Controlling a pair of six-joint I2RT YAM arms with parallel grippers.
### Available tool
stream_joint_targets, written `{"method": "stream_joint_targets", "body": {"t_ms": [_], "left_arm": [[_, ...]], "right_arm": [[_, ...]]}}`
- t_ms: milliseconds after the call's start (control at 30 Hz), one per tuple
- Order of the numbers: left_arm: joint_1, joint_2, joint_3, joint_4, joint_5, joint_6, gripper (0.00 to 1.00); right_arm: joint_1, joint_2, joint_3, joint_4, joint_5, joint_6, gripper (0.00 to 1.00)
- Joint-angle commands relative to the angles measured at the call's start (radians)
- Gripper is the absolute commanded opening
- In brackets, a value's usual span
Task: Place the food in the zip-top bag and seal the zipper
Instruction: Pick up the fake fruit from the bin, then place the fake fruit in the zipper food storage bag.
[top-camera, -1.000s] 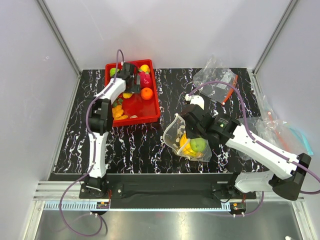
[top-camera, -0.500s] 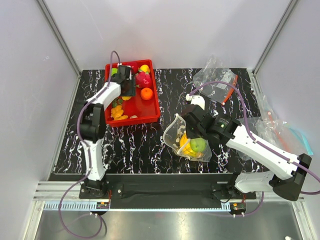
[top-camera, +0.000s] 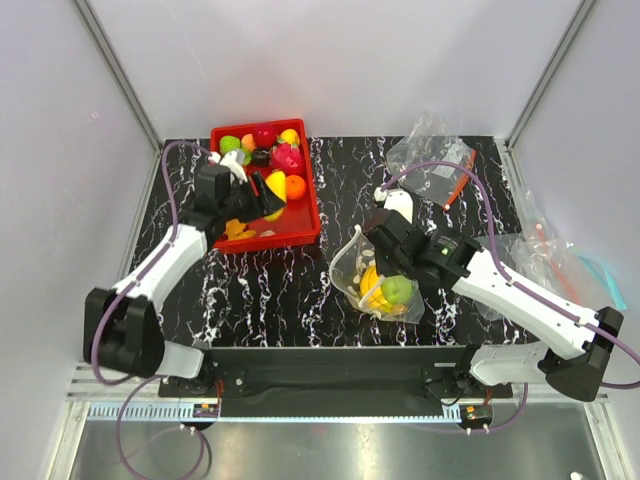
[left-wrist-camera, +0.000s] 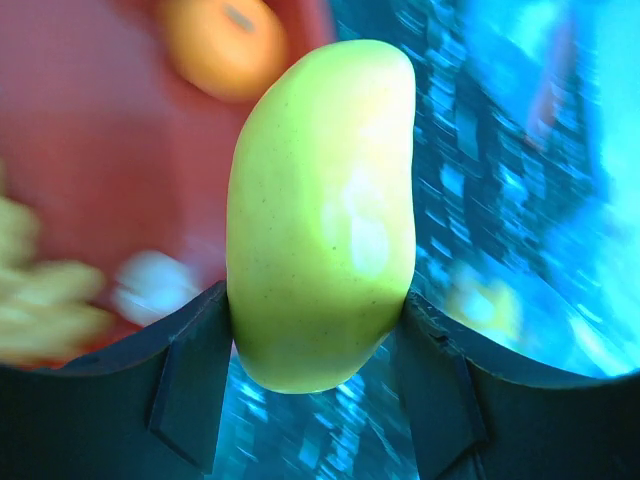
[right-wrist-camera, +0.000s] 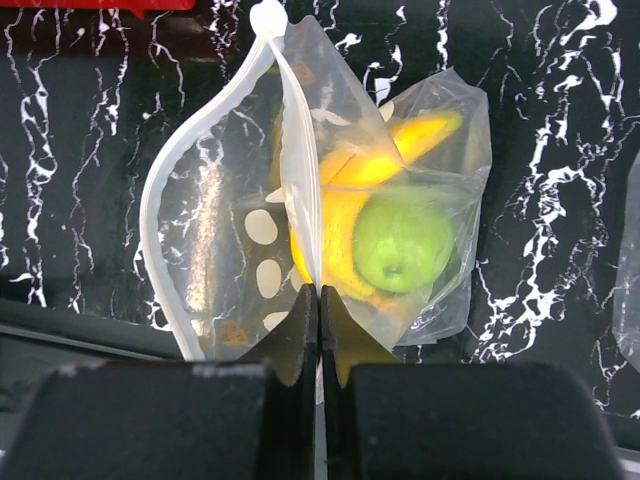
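My left gripper (top-camera: 268, 190) is shut on the yellow oval fruit (left-wrist-camera: 320, 215) and holds it over the right side of the red tray (top-camera: 303, 228). The round orange (top-camera: 295, 186) lies in the tray and shows blurred in the left wrist view (left-wrist-camera: 222, 45). My right gripper (right-wrist-camera: 320, 300) is shut on one lip of the dotted zip-top bag (right-wrist-camera: 235, 230), whose mouth gapes open. The whitish zipper (right-wrist-camera: 165, 200) curves along its left edge. A yellow banana bunch (right-wrist-camera: 345, 200) and a green apple (right-wrist-camera: 403, 243) lie inside. In the top view the bag (top-camera: 352, 262) lies at mid-table.
The tray also holds a pink dragon fruit (top-camera: 287, 158), a dark red apple (top-camera: 264, 135), a green fruit (top-camera: 230, 143) and small orange pieces (top-camera: 238, 226). A clear bag with an orange-red zipper (top-camera: 437, 165) lies at the back right. More clear bags (top-camera: 560, 262) lie at the right edge.
My left arm has pulled back from the far side of the tray towards the near side, bringing the yellow oval fruit up with it. The right arm and bag have not moved.
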Motion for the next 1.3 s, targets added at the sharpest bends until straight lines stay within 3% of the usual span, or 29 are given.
{"method": "stream_joint_targets", "body": {"t_ms": [0,400,633,1000,1267], "left_arm": [[-0.058,-0.106,-0.048,0.162,0.196,-0.14,0.51],[-0.375,-0.36,-0.196,-0.066,0.196,-0.059,0.52],[-0.556,-0.32,-0.192,-0.183,0.205,0.035,0.52],[-0.592,-0.118,-0.003,-0.31,0.121,0.132,0.51],[-0.592,-0.016,0.087,-0.245,0.145,0.075,0.51]], "right_arm": [[0.008,-0.002,0.031,-0.006,0.073,-0.004,0.0],[0.005,-0.025,0.023,-0.012,0.134,-0.021,0.0],[0.007,-0.013,0.011,0.0,0.139,-0.029,0.0],[0.005,0.008,-0.008,0.013,0.044,-0.06,0.0],[0.005,-0.01,-0.023,0.051,0.004,-0.064,0.0]]}}
